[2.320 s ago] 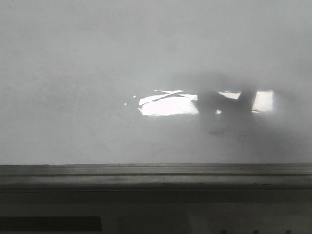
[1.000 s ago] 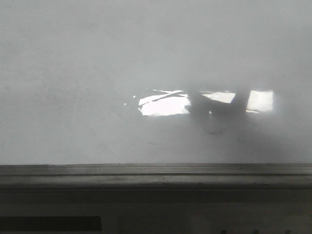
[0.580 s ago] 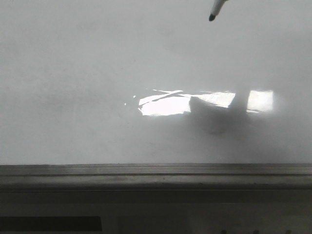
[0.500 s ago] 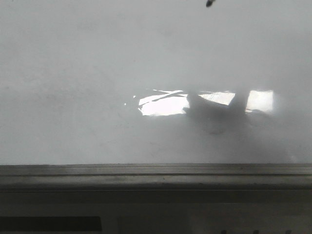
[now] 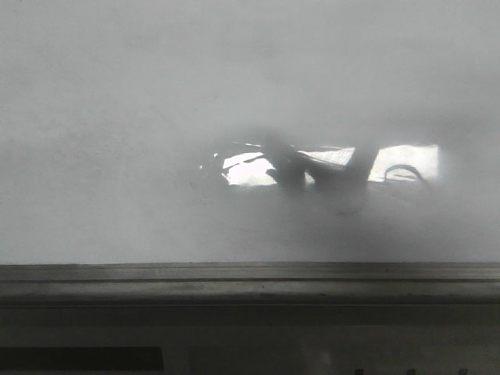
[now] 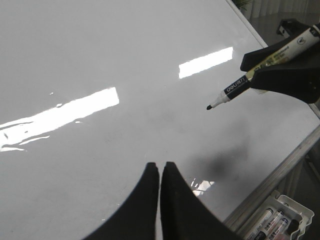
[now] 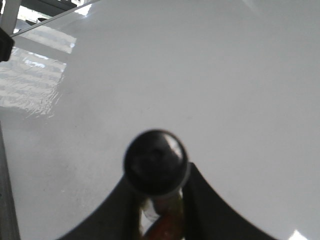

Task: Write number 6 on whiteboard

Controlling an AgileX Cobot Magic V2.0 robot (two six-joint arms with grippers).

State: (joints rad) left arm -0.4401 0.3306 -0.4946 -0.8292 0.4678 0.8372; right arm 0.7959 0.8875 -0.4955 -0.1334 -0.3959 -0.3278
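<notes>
Gripping a marker (image 6: 260, 66) slanted tip-down over the whiteboard (image 6: 100, 50): right tool (image 6: 280, 75); left tool (image 6: 160, 172) clenched

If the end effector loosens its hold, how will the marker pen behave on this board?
The marker pen looks round and slim, so it would probably roll. The whiteboard is glossy, so it may also slide. It seems stiff and light, held shut in the right end effector.

I am making out only one piece of print: a white "deli" brand mark on the black collar of the marker (image 6: 260, 62), just behind its tip. I am finding the yellowish label further up the marker too small to read.
</notes>
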